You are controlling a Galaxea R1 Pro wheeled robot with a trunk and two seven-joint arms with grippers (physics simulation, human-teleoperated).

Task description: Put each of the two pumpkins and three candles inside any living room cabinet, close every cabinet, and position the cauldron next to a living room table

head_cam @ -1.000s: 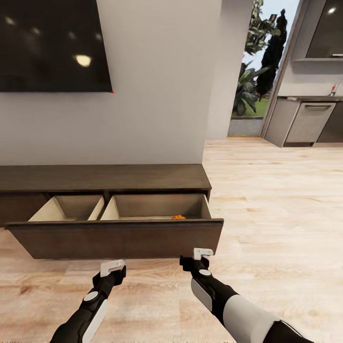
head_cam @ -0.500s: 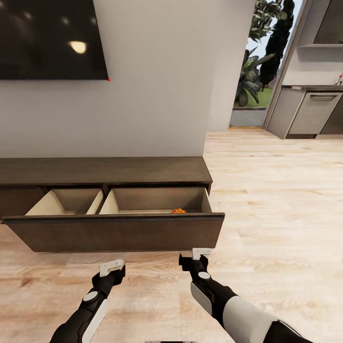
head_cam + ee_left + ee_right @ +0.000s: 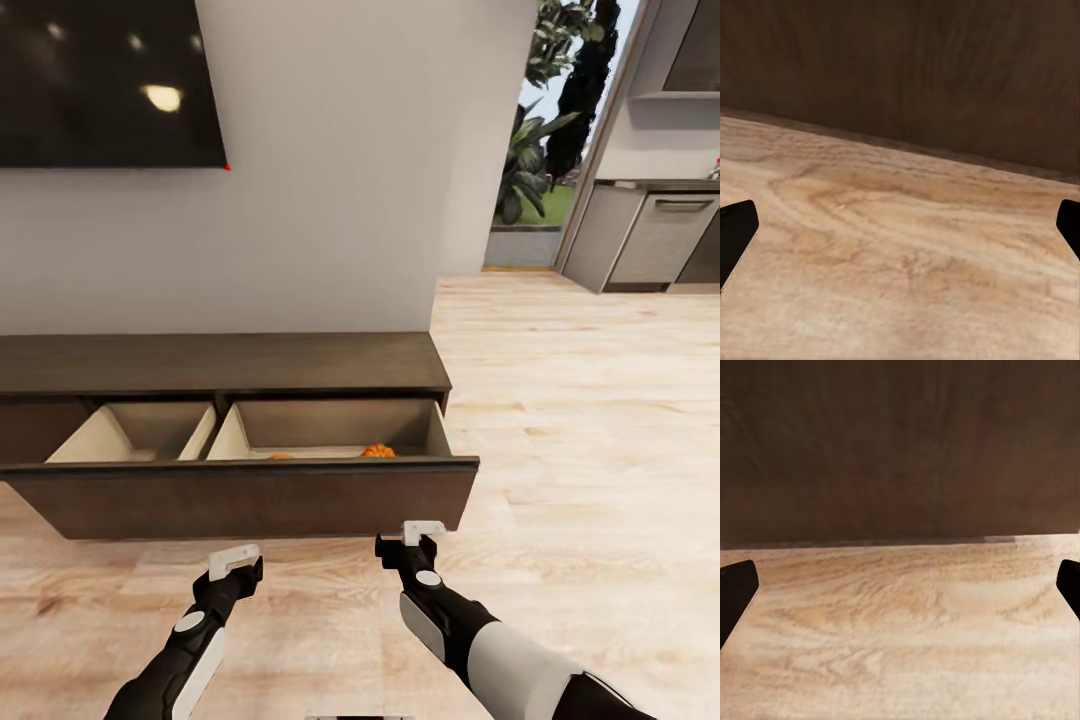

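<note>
The long dark-brown cabinet (image 3: 220, 362) stands against the wall with its wide drawer pulled out and the pale interior showing. One orange pumpkin (image 3: 378, 451) peeks over the drawer front (image 3: 240, 495) in the right compartment. A thin orange sliver (image 3: 282, 456) shows further left, too little to identify. My left gripper (image 3: 235, 558) and right gripper (image 3: 423, 530) hover low over the floor just before the drawer front, both open and empty. The left wrist view faces the drawer front (image 3: 915, 67) between wide-apart fingertips (image 3: 733, 232). So does the right wrist view (image 3: 900, 442).
A black TV (image 3: 100, 80) hangs on the wall above the cabinet. Open wood floor (image 3: 600, 450) stretches to the right toward grey kitchen units (image 3: 650, 240) and a doorway with plants (image 3: 540, 150).
The whole view has shifted a little as the camera moved. The drawer front now sits slightly nearer my grippers, and a second orange sliver has appeared. Both arms keep their pose.
</note>
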